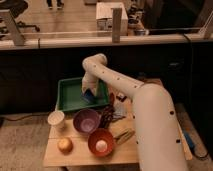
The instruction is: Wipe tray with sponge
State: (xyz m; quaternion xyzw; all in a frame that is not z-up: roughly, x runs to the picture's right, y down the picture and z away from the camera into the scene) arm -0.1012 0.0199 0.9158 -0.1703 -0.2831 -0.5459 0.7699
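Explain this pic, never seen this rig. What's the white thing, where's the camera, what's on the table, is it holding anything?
There is one picture from one camera. Its mount is not on record, but it looks down past the white arm. That arm is the single arm of a mobile robot, reaching over a small wooden table. The tool at its end is down inside the green tray at the back of the table. A small blue sponge sits at the tool's tip, apparently carried for wiping, though the grip itself does not show. In front of the tray stand a white cup, a purple bowl, an orange bowl and a round orange fruit.
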